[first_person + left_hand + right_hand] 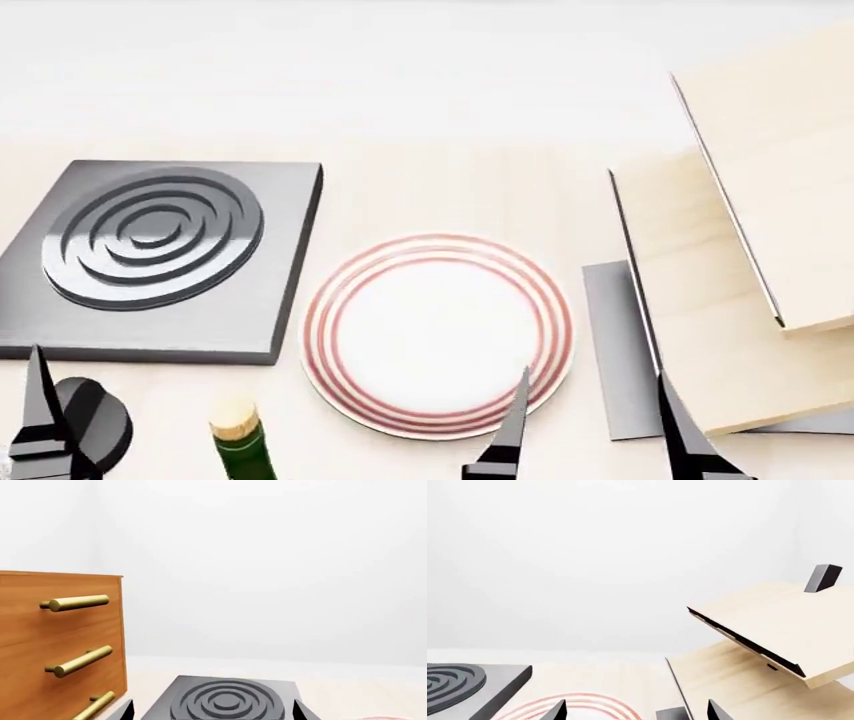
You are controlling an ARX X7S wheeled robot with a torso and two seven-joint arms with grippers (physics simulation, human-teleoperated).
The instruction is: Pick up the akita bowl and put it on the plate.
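The akita bowl is partly in view at the head view's near left. The plate (437, 335), white with red rings, lies flat on the pale table in the head view; its rim (582, 700) also shows in the right wrist view. My right gripper (597, 425) is open, low at the plate's near right edge, with nothing between its fingers. In its own view the right gripper (637, 711) spans the plate's edge and a grey slab. My left gripper (213, 712) is open and empty, facing the stove burner (227, 700). One of its fingers (38, 400) shows at the head view's near left.
The square dark stove burner (154, 250) lies left of the plate. A green bottle with a cork (240, 440) stands at the near edge between my grippers. A tilted wooden rack (747, 250) on a grey base (617, 350) fills the right. A wooden drawer cabinet (60, 645) stands left of the burner.
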